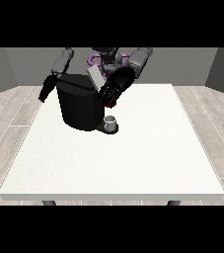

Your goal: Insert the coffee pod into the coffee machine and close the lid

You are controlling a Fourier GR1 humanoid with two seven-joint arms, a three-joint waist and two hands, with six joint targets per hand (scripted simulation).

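Here, the hand at the view's right (114, 89) hung beside the machine (79, 106), lid (95, 77) raised, its fingers curled round something red; whether that was the pod, I could not tell. The hand at the view's left (46, 89) hung relaxed.

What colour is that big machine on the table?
Black; the coffee machine shows in the front view.

No text, label or number seems readable anywhere, not even on the coffee machine (79, 106).

Robot's lower body concealed mostly behind the table, table legs cropped at bottom, any pod unseen within the hand at the view's right (114, 89).
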